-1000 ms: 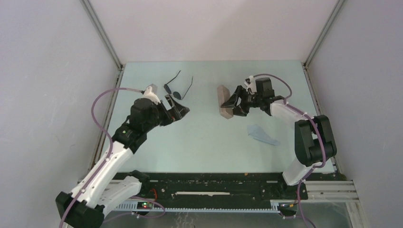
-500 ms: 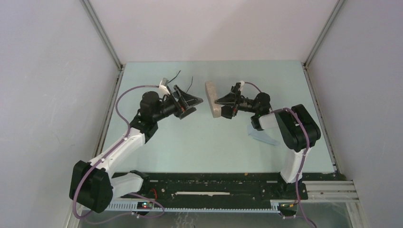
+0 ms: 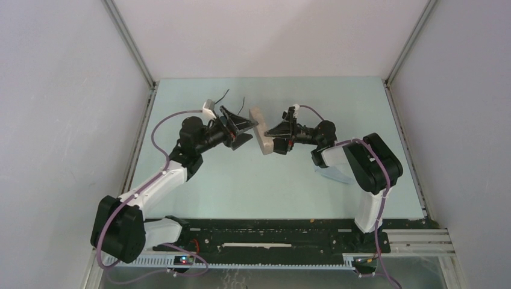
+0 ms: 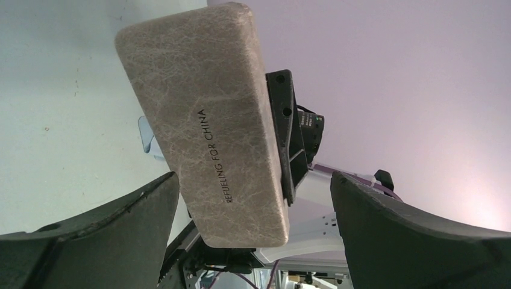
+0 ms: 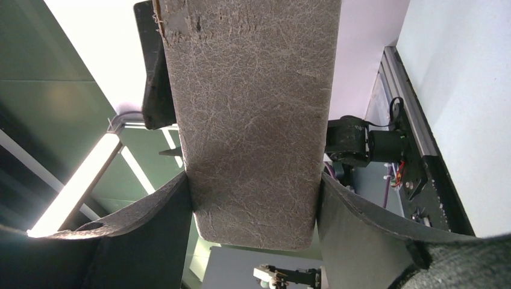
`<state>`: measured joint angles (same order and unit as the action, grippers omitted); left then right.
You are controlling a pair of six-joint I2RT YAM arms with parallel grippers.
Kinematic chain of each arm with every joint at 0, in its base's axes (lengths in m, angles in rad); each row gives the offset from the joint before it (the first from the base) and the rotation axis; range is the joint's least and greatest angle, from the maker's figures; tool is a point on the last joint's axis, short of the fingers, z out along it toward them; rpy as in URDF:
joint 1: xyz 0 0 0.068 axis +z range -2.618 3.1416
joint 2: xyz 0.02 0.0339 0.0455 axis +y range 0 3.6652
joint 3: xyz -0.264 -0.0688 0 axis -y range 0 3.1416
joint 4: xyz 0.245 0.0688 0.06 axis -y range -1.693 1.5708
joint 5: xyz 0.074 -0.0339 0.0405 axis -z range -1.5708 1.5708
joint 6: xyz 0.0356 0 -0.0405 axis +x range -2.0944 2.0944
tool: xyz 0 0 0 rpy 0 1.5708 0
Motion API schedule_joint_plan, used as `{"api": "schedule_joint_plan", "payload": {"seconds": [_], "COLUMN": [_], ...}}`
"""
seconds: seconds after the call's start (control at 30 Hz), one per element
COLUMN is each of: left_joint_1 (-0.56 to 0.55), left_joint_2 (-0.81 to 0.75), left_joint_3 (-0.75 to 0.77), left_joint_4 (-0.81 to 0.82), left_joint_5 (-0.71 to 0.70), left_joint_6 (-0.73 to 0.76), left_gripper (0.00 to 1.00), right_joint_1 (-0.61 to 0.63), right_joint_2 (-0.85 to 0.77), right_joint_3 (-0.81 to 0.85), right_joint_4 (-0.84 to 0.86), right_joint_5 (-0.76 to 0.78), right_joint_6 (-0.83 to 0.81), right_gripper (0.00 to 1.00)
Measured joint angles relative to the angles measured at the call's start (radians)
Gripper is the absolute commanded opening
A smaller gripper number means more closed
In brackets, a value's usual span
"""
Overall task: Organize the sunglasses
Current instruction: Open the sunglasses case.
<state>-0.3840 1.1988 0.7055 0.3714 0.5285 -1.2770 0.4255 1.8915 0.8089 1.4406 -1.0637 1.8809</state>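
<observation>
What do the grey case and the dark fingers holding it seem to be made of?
Case: probably leather or imitation leather, matte grey-beige; fine cracked veins cover it, and one corner looks frayed. Fingers of the right gripper: matte black with a slightly grainy surface, likely plastic or rubber.

The pale green table (image 3: 271, 186) carries the wire-framed sunglasses (image 3: 227, 94) toward eleven o'clock and a light blue cloth (image 3: 335, 176) toward four o'clock, well apart.

Arms stretch forward and inward; left gripper (image 4: 253, 180) gapes wide, facing the right gripper (image 5: 253, 180), which clamps a case (image 4: 205, 90), tips apparently almost meeting.
</observation>
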Motion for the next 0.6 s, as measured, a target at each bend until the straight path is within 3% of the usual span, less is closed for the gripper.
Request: {"api": "schedule_joint_plan", "payload": {"seconds": [0.6], "left_joint_1": [0.000], "left_joint_2": [0.071], "left_joint_3": [-0.069], "left_joint_4": [0.193], "left_joint_5": [-0.001], "left_joint_6": [-0.086], "left_gripper": [1.00], "right_joint_1": [0.009], "right_joint_2": [0.000], "right_joint_3": [0.026], "right_joint_4": [0.002], "right_joint_5": [0.014], "right_joint_6": [0.033], "right_gripper": [0.27]}}
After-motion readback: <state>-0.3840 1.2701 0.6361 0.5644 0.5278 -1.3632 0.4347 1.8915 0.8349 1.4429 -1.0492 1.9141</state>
